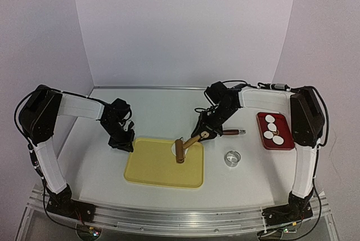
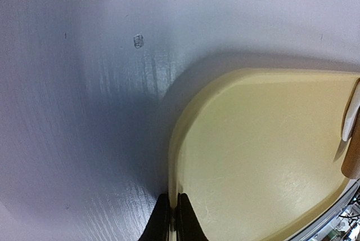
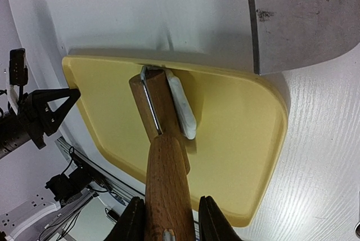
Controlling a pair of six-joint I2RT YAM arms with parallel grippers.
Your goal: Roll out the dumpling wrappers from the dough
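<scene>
White table (image 1: 101,168), plain white walls on three sides. Yellow board (image 1: 152,168) sits centre, near the arm bases.

Left gripper (image 1: 127,146) is pinched tight on the board's rim at its far left corner. I read that as an anchor, so the board does not skate under the rolling.

Right gripper (image 1: 198,134) is clamped around the wooden handle of the roller (image 1: 181,152). The handle slants down to the drum, which rests on the board near its far edge.

A small white dough piece (image 3: 181,106) lies under the drum, showing on both sides of it as far as I can tell.

Four finished dumpling wrappers (image 1: 274,130) lie on the red tray (image 1: 285,124) at right, well apart from the work. Ring cutter (image 1: 232,157) stands between board and tray. A metal blade (image 3: 298,21) lies just beyond the board.

My guess: flattening stage, cutting to follow.
</scene>
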